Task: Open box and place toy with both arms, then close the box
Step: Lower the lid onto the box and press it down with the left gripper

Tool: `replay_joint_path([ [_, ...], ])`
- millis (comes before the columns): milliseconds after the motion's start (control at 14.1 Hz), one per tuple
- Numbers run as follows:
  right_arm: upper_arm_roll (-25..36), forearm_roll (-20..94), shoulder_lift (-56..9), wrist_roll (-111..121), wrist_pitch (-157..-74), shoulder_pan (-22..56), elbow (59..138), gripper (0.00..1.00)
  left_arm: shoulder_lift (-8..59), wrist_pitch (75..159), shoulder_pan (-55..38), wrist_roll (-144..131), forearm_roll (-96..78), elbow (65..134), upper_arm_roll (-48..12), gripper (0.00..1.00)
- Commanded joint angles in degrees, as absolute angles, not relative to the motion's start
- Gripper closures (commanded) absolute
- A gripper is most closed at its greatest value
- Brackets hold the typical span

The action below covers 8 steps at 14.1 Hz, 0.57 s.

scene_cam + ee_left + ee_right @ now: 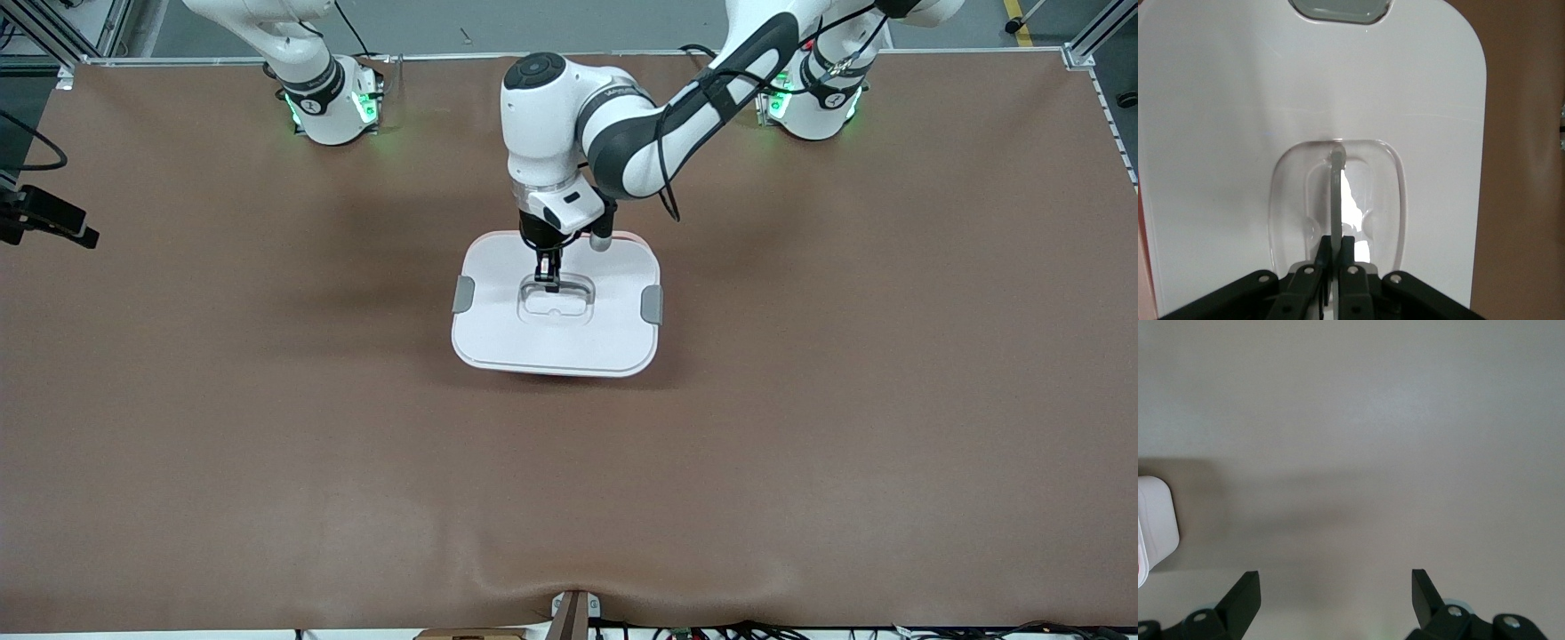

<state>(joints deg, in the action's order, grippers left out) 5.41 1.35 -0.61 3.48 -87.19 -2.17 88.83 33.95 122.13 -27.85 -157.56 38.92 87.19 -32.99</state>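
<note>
Box point(556, 338) mid-table, lid on. My left gripper point(548, 281) clenched on lid handle point(1337, 193); right gripper point(1331, 590) released, waiting off box. Toy not visible. Risk: thin handle slips, or whole box lifts if clips point(463, 294) hold.

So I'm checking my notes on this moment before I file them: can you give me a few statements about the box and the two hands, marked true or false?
1. The lid is on the box. True.
2. The left hand is shut on the handle. True.
3. The toy lies on the table beside the box. False: no toy shows in any view.
4. The right hand is shut. False: it is open, holding nothing.
5. Both grey clips are gone from the lid. False: one sits at each end.
</note>
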Motion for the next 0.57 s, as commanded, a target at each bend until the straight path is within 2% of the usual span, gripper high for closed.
replay_joint_path([
  [0,5.4,1.1,-0.3,1.9,-86.9,-0.8,87.6,0.0,35.2,121.8,-29.4,-165.8,41.0,85.4,-32.7,1.0],
  [497,5.4,0.7,-0.9,2.9,-86.9,-0.2,88.0,0.0,34.5,119.0,-29.8,-170.1,40.9,86.0,-32.7,1.0],
])
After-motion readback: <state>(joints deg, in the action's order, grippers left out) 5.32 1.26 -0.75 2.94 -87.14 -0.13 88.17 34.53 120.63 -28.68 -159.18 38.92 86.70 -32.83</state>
